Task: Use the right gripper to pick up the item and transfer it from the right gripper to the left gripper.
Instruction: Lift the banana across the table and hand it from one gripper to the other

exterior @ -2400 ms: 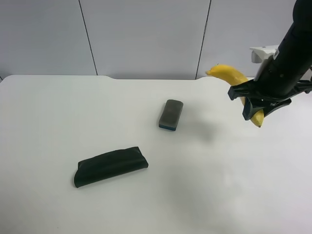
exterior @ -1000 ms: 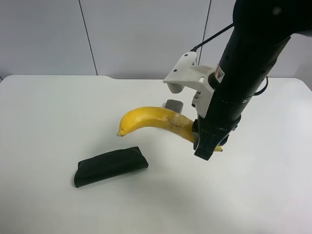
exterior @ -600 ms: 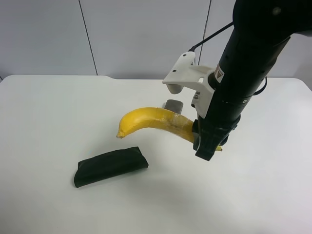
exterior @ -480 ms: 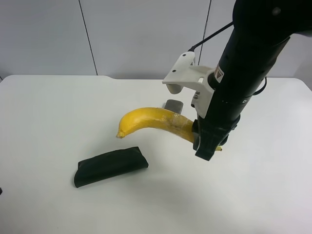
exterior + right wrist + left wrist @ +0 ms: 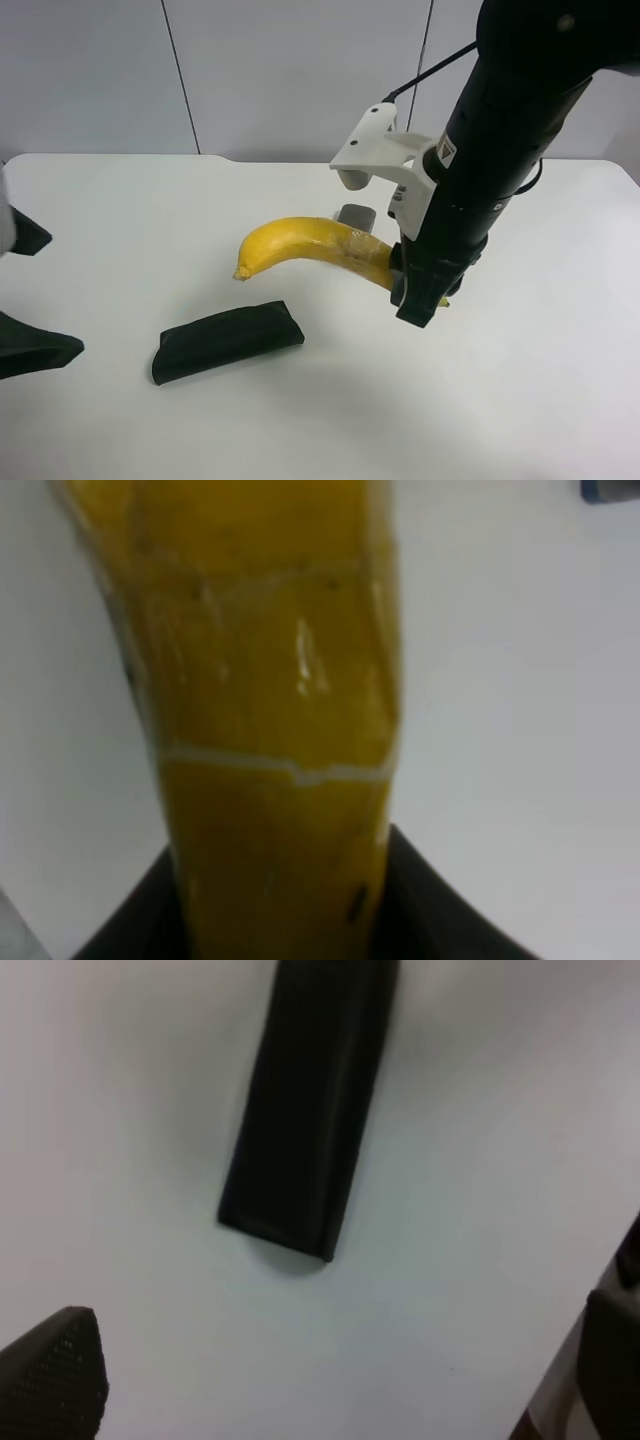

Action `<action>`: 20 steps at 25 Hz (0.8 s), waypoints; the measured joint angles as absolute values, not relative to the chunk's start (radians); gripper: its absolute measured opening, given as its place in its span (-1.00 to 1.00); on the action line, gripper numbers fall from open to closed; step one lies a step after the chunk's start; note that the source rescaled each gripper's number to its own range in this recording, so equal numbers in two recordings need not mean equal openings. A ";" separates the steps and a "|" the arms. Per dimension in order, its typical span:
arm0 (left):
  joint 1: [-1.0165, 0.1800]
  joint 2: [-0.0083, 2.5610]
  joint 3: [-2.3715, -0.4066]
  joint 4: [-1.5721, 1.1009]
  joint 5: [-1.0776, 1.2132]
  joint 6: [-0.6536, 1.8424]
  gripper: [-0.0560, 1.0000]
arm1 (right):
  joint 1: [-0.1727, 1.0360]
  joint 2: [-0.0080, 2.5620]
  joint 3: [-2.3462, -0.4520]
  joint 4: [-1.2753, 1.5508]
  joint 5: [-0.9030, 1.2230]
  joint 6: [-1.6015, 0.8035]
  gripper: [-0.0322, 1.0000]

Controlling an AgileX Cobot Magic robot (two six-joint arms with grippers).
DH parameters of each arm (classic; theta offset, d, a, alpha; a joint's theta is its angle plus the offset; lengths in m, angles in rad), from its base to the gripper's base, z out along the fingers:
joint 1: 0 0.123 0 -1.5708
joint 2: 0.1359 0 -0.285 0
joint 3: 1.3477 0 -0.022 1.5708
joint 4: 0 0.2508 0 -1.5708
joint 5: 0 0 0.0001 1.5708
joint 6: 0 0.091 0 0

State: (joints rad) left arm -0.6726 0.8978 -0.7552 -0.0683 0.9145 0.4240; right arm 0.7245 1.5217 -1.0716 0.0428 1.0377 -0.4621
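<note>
The banana (image 5: 300,243) is clamped, seemingly near its stem end, in the right claw (image 5: 420,295) above the white surface (image 5: 520,400); the left claw (image 5: 60,295) is spread wide. Grey wall panels (image 5: 300,70) are seen behind.

The left gripper (image 5: 66,293) is entering the high view at its left edge, jaws spread wide. The right gripper (image 5: 420,292) is carrying the banana (image 5: 300,243) slightly leftward in that view, toward it.

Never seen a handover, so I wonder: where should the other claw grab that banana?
The bare curved half of the banana, approached from its free tip: the right claw grips the other end, so only that half sticks out clear.
</note>
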 joint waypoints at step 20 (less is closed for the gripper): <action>-0.779 1.197 -0.928 -0.077 0.837 0.465 0.81 | 0.725 1.522 -1.072 0.074 1.034 -0.423 -0.93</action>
State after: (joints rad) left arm -0.7793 1.1974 -0.9283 -0.0770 0.8367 0.4645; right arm 0.7245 1.5217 -1.0716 0.0744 1.0335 -0.4231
